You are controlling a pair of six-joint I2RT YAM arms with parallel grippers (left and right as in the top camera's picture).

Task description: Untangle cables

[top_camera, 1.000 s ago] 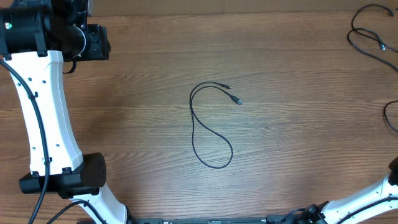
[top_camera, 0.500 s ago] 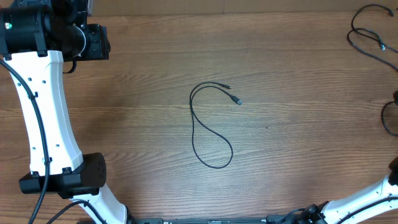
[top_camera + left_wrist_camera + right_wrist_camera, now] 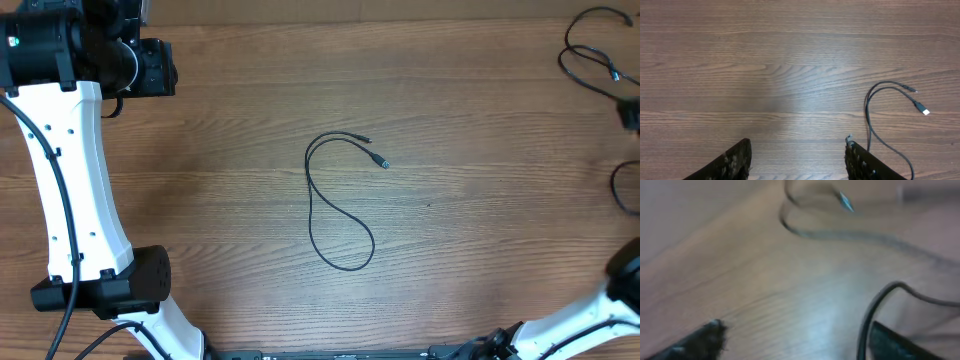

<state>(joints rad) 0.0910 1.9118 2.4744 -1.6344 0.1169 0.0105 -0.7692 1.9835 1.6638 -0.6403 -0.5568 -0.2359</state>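
Observation:
One thin black cable (image 3: 350,268) lies as a loose loop in the middle of the table; the left wrist view shows it (image 3: 867,105) at the right, with its plug (image 3: 922,109). A second cable (image 3: 566,40) curls at the far right corner, and a loop of it (image 3: 616,190) shows at the right edge. My left gripper (image 3: 797,160) hovers open over bare wood, left of the middle cable. My right gripper (image 3: 797,342) is open; a cable strand (image 3: 870,315) runs just inside its right finger (image 3: 900,342). That view is blurred.
The white left arm (image 3: 70,170) stands along the left side of the wooden table (image 3: 220,200). The right arm (image 3: 590,315) comes in from the bottom right corner.
My right gripper has opened from shut and moved toward the far side along the table's right edge. The loop there shifted slightly. The left arm and middle cable have not moved.

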